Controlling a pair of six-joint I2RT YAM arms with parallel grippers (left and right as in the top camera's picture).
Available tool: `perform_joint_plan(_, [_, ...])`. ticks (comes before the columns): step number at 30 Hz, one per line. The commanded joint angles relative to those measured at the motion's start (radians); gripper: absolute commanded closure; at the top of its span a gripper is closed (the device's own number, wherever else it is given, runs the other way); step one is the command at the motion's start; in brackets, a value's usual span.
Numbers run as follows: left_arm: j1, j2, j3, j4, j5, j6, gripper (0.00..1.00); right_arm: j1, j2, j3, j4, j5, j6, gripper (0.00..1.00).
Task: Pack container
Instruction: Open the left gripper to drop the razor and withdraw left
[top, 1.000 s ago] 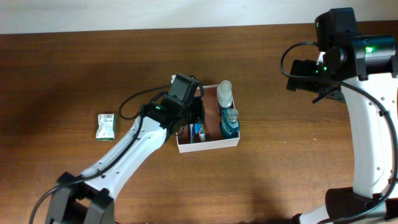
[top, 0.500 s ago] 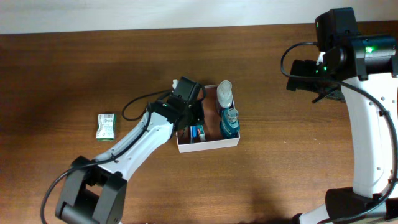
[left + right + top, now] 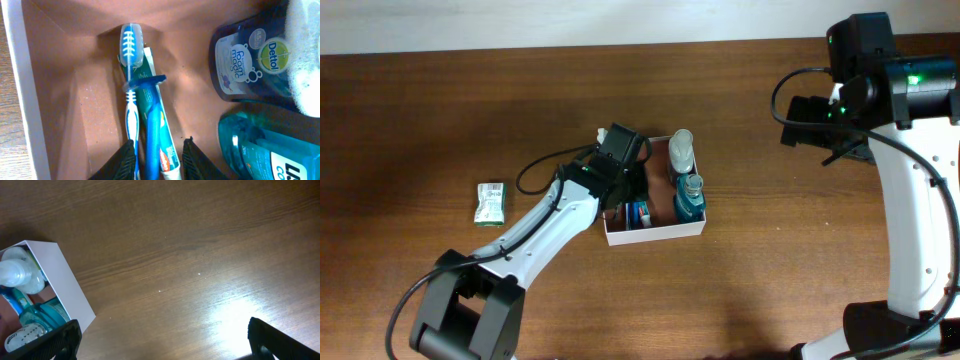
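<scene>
A dark brown surface of wood grain, glossy enough to throw back a patch of light, runs up to a pale strip of wall at the far side. The container sits near the middle of it, open side up. It is square and shallow, so it has no real long axis. Its sides are turned slightly off the line of the surface's far edge. The walls are smooth white card, and the inside is a matt reddish-brown with fold creases showing.

In the left part of the box a blue and white toothbrush lies flat on the floor, its bristle head toward the far wall. A green toothpaste tube lies touching it along the same line. In the right part are a dark blue Dettol bottle with a round label and a translucent teal bottle, close beside each other.

The left gripper hangs low inside the box. Its dark fingers are spread to either side of the brush and tube, with a gap showing on the tube's side. The right gripper is well apart from the box, up over bare wood to the right, and its two black fingertips are wide apart.

A small green packet, crinkled and shiny, lies alone on the wood well to the left of the box.
</scene>
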Motion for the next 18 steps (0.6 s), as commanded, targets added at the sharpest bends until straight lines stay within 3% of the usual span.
perform_joint_plan(1, [-0.002,-0.003,0.024,0.002,0.008,-0.002,0.67,-0.003,-0.001,0.007,0.001,0.016,0.0,0.02])
perform_joint_plan(5, [-0.002,-0.037,0.034,-0.005,0.024,0.008,0.68,-0.003,-0.001,0.007,0.001,0.016,0.0,0.01])
perform_joint_plan(11, [0.014,-0.161,0.04,-0.026,0.021,0.174,0.68,-0.003,-0.001,0.007,0.001,0.016,0.0,0.02])
perform_joint_plan(15, [0.059,-0.256,0.04,-0.111,-0.047,0.322,0.54,-0.003,-0.001,0.007,0.001,0.016,0.0,0.02])
perform_joint_plan(18, [0.108,-0.311,0.04,-0.201,-0.132,0.336,0.47,-0.003,-0.001,0.007,0.001,0.016,0.0,0.02])
